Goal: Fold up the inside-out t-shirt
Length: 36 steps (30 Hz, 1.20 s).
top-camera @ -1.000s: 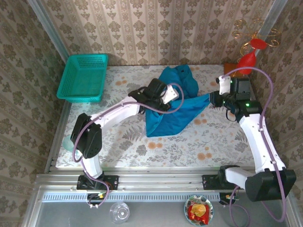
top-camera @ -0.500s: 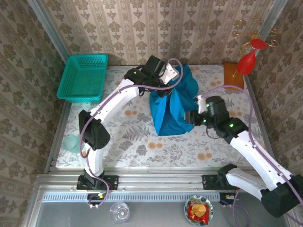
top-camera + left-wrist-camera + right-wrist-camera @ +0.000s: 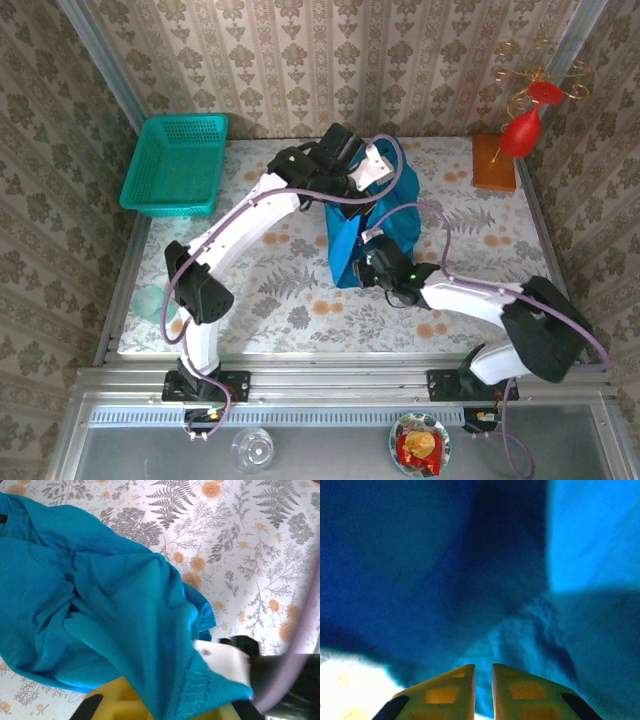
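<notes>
Blue t-shirt (image 3: 388,232) sits right in the middle of the flowered table (image 3: 250,290), bunched and gathered into a tall narrow heap, with its upper end lifted and its lower edge trailing towards the near side. The left gripper (image 3: 165,706) is above it, yellow fingers clamped on a thick fold. From the wrist camera the cloth spills over both fingers and hangs down in deep creases, with a ribbed hem beside the right-hand finger. The right gripper (image 3: 483,676) is low against the near side of the heap. Its fingers are slightly open, and it does not yet hold the blue cloth just in front of the tips. A teal basket (image 3: 185,123) sits in the far left corner, well apart from the shirt.
</notes>
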{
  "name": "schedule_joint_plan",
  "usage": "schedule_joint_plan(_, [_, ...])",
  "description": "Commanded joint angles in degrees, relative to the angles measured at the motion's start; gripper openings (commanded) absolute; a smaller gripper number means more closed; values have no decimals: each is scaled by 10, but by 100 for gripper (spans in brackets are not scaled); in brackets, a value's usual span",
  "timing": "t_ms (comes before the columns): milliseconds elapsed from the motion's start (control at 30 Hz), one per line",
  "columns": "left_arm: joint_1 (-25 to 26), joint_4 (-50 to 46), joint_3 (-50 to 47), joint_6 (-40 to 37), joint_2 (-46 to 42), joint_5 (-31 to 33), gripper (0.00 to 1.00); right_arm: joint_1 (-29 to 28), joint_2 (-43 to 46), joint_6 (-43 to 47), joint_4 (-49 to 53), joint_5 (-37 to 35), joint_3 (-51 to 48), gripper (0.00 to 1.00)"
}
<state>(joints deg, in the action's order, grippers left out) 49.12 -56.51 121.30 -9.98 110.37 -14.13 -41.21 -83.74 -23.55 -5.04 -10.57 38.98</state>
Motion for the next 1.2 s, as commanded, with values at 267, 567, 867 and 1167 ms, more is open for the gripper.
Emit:
schedule_joint_plan(267, [41,-49,49,-19,-62,-1,0,58,-87,-44,-100,-111,70,21])
schedule_joint_plan(567, [99,-84,154,-38,-43,7,0,84,-100,-55,-105,-54,133,47])
schedule_joint_plan(867, [138,-86,229,-38,-44,-7,0,91,-216,-33,-11,-11,244,69])
schedule_joint_plan(1167, [147,-38,214,-3,-114,-51,0,94,-341,-30,177,18,389,83])
